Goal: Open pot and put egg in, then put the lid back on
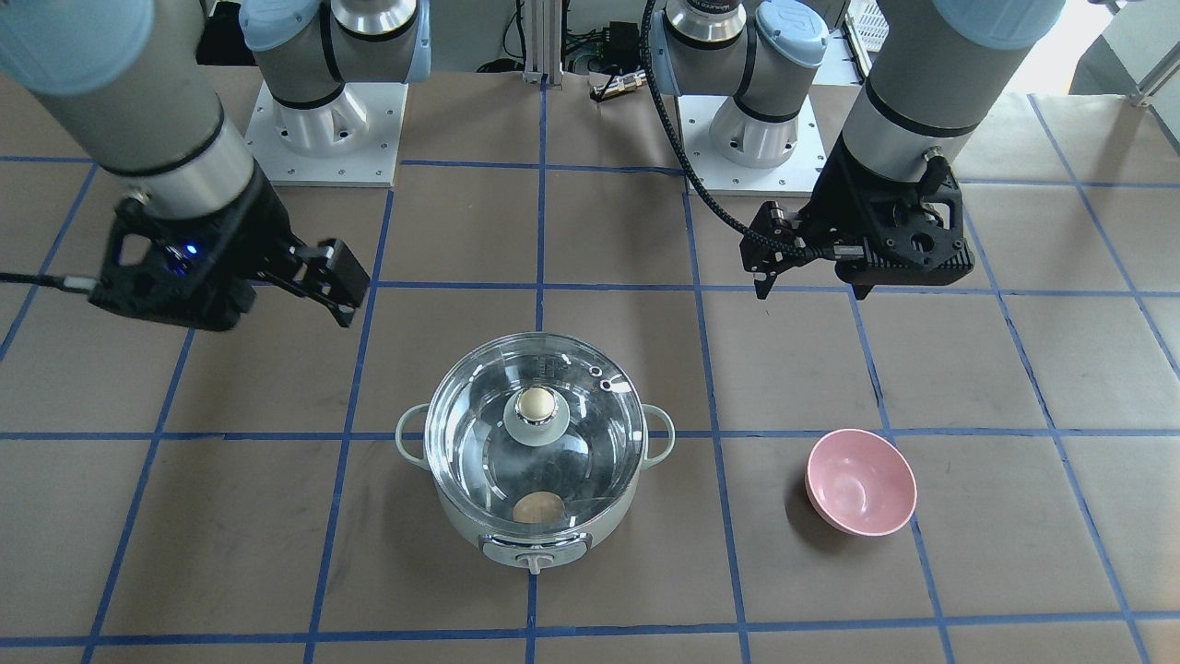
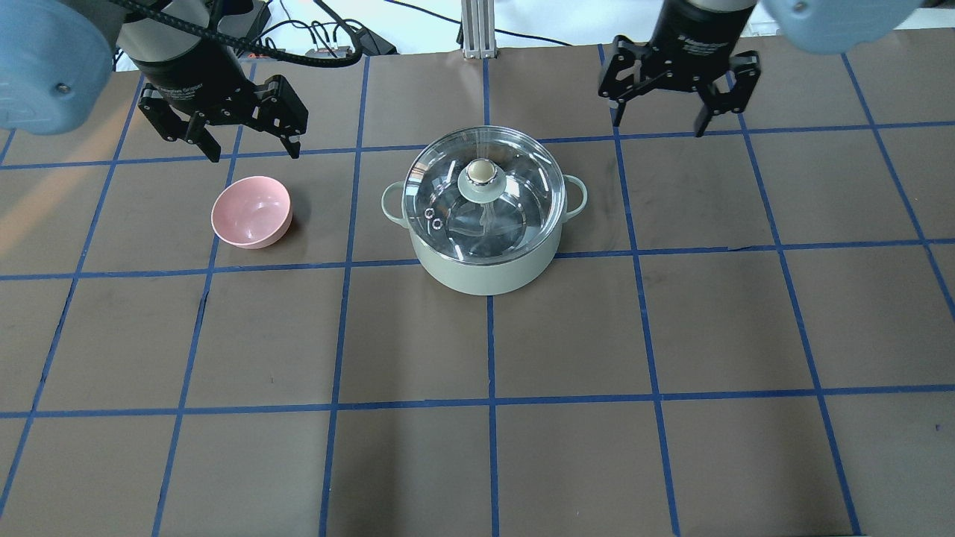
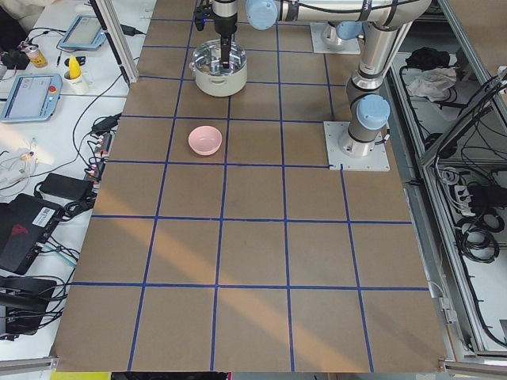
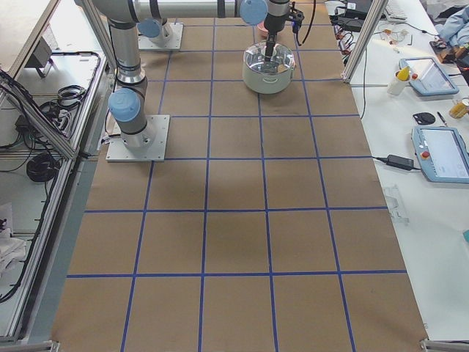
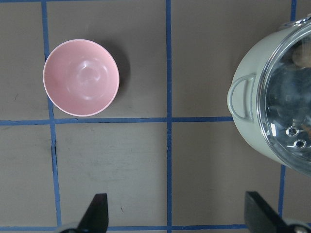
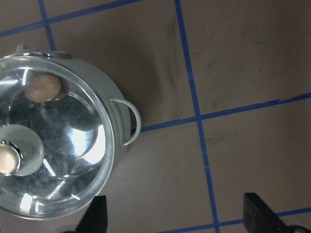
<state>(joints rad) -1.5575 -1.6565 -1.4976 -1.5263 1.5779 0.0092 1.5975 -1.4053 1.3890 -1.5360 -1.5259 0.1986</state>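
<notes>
The mint-green pot stands mid-table with the glass lid seated on it, beige knob up. The tan egg lies inside the pot, seen through the glass near the front knob; it also shows in the right wrist view. My left gripper is open and empty, raised above the table behind the pink bowl. My right gripper is open and empty, raised behind and to the right of the pot. Neither gripper touches the pot or the lid.
An empty pink bowl sits left of the pot in the overhead view, under my left gripper's camera. The brown table has blue tape grid lines. The arm bases stand at the robot's side edge.
</notes>
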